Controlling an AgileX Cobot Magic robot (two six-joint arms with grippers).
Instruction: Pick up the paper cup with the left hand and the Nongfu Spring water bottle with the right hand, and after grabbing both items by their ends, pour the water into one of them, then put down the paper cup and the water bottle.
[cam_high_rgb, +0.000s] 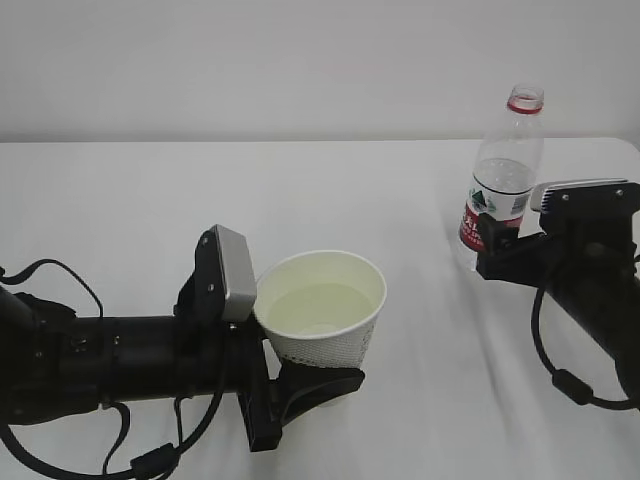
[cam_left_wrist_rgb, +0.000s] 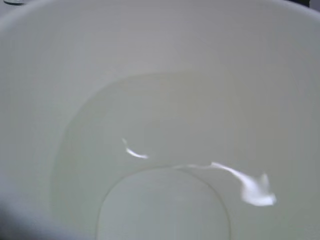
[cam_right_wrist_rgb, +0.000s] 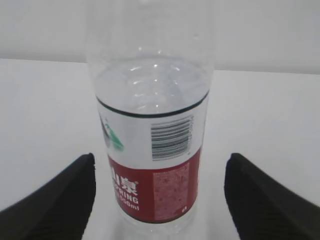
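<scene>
At the near left of the white table (cam_high_rgb: 420, 200), the left hand (cam_high_rgb: 300, 350) has its black fingers set around the paper cup (cam_high_rgb: 325, 305). One finger (cam_high_rgb: 310, 385) runs under and beside the cup's lower wall; the other is hidden behind the cup and the grey pad (cam_high_rgb: 233, 272), so contact on that side cannot be made out. The jaws stand fairly wide, about the cup's width, and the cup looks cradled between them, upright with a slight lean. Its printed logo does not show from this side. The water (cam_high_rgb: 315, 305) lies as a pale pool in the cup's cream interior; the left wrist view is filled by that interior (cam_left_wrist_rgb: 160, 75), with water (cam_left_wrist_rgb: 165, 145) catching bright glints, and no fingers show there.

Black cables (cam_high_rgb: 60, 280) loop around the left arm at the near left edge, partly cut off by the frame.

Farther back, toward the far right corner, the Nongfu Spring water bottle (cam_high_rgb: 505, 170) stands upright and uncapped on the table. The right hand (cam_high_rgb: 505, 245) sits at its lower label with its jaws spread wide. In the right wrist view the two dark fingers (cam_right_wrist_rgb: 55, 200) flank the bottle (cam_right_wrist_rgb: 152, 165) with clear gaps on both sides, touching nothing. The bottle's top is cut off there, and its upper part is clear and hard to read against the pale wall. The right arm runs off the right edge.
</scene>
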